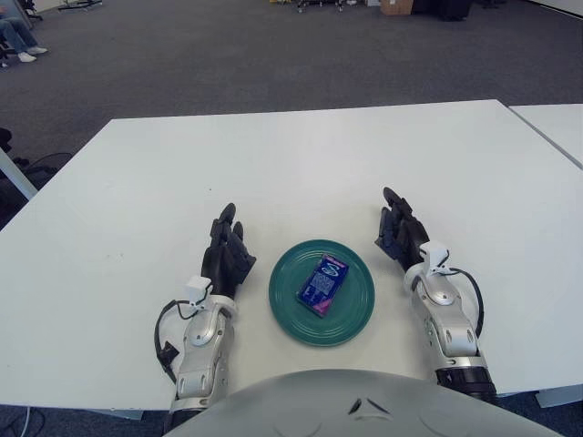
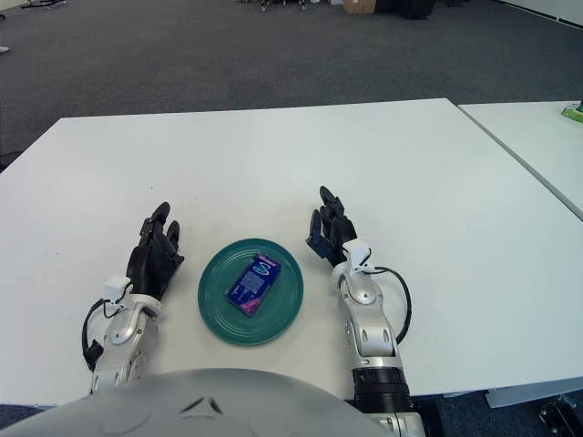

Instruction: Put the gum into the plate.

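A blue gum pack (image 1: pixel 323 282) lies flat inside the round green plate (image 1: pixel 282 300) on the white table, near its middle. My left hand (image 1: pixel 228 246) is just left of the plate, fingers extended and holding nothing. My right hand (image 1: pixel 397 228) is just right of the plate, fingers extended and holding nothing. In the right eye view the gum pack (image 2: pixel 251 283) shows on the plate (image 2: pixel 214 305) between the left hand (image 2: pixel 157 246) and the right hand (image 2: pixel 330 226).
The white table (image 1: pixel 301 155) extends far ahead. A second white table (image 1: pixel 557 123) adjoins at the right with a narrow gap. Grey carpet floor lies beyond the far edge.
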`<state>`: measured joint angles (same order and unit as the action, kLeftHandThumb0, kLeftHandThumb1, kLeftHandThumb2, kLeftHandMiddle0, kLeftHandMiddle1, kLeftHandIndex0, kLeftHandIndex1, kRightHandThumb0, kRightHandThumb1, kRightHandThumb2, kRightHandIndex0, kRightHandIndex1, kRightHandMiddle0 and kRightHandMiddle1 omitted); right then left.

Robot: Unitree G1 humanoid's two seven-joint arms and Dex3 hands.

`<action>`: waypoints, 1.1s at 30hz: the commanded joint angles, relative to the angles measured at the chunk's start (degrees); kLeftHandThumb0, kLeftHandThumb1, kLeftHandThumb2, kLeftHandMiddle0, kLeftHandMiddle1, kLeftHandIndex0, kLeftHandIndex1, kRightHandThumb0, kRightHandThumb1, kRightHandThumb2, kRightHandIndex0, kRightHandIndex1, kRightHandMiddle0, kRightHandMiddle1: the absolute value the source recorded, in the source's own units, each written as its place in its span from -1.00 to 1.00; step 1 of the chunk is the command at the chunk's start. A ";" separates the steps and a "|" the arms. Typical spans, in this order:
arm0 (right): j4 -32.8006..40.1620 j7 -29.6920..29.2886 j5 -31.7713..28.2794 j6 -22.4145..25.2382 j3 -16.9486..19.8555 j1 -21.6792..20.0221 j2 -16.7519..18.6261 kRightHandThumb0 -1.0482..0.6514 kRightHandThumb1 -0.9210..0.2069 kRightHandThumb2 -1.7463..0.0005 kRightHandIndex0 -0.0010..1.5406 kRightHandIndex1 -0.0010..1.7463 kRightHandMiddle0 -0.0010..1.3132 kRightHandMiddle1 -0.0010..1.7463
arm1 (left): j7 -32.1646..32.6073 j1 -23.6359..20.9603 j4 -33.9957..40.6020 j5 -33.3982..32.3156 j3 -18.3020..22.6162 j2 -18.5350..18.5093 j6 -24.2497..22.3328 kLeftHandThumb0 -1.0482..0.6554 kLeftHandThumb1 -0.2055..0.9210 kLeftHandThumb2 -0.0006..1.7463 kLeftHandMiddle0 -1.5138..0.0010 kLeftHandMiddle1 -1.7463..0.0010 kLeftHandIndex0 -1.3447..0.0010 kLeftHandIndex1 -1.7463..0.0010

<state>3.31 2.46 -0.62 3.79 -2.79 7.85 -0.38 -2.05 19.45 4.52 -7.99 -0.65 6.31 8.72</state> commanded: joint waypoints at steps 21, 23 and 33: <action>-14.44 -2.74 -0.12 -13.40 2.94 -0.68 1.84 -0.71 -1.00 -0.13 -0.83 -0.99 -1.00 -0.73 | 1.29 -5.28 2.43 2.64 -0.35 -1.97 -4.83 -0.94 1.00 0.17 0.85 1.00 1.00 0.70; -14.04 -2.94 0.07 -13.62 2.62 -0.21 2.12 -0.71 -1.00 -0.13 -0.83 -0.99 -1.00 -0.74 | 1.14 -4.71 2.66 2.57 -0.51 -2.05 -4.84 -0.93 1.00 0.17 0.85 1.00 1.00 0.71; -13.08 -3.68 0.27 -12.76 2.12 1.07 2.76 -0.73 -1.00 -0.11 -0.86 -1.00 -1.00 -0.78 | 0.41 -3.10 2.24 1.90 -0.47 -2.52 -4.88 -0.92 1.00 0.18 0.85 1.00 1.00 0.75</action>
<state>-7.79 -0.91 -0.42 -11.82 -0.52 7.05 1.89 -1.24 16.33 6.71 -6.12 -1.25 4.32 4.08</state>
